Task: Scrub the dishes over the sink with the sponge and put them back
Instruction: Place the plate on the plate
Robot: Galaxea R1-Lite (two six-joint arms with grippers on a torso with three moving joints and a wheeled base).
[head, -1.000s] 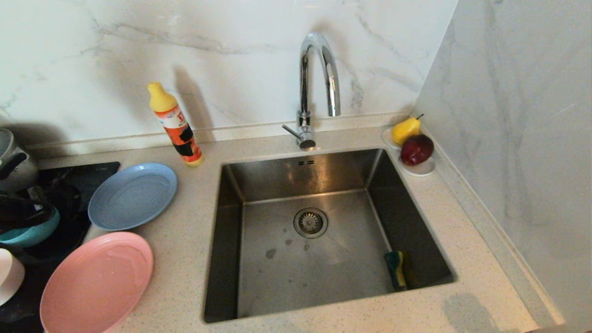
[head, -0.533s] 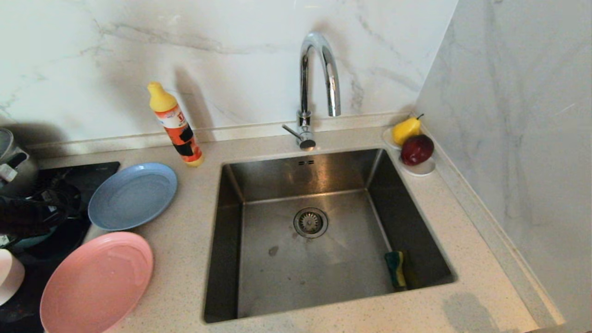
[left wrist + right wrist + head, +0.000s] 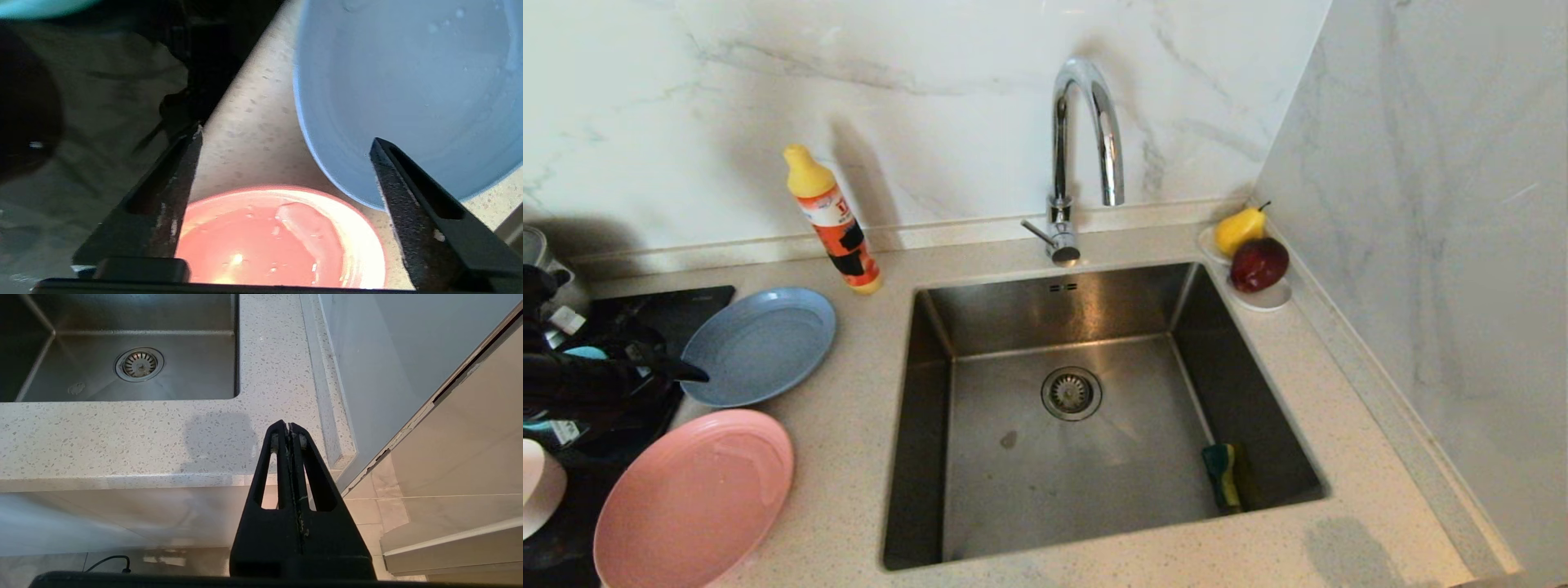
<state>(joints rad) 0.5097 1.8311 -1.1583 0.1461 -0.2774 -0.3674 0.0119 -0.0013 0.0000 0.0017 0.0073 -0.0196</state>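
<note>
My left gripper (image 3: 682, 385) hovers open and empty at the far left, above the counter where the grey-blue plate (image 3: 760, 343) and the salmon-pink plate (image 3: 694, 494) nearly meet. From the left wrist, its fingers (image 3: 179, 183) frame both the grey-blue plate (image 3: 408, 73) and the pink plate (image 3: 278, 241). The teal bowl (image 3: 584, 353) sits mostly hidden behind that arm. A pale bowl (image 3: 539, 486) shows at the left edge. The sponge (image 3: 1223, 474) stands on edge against the right wall of the sink (image 3: 931, 425). My right gripper (image 3: 288, 426) is shut and parked off the counter's front right corner, above counter height.
An orange dish-soap bottle (image 3: 833, 220) leans behind the grey-blue plate. The faucet (image 3: 1086, 139) arches over the sink's back rim. A white dish with a pear and an apple (image 3: 1258, 261) fills the back right corner. A steel pot (image 3: 539, 261) stands on the black cooktop (image 3: 678, 306).
My left gripper has opened and let go of the teal bowl. It has swung right from the bowl toward the two plates. The right arm has not moved.
</note>
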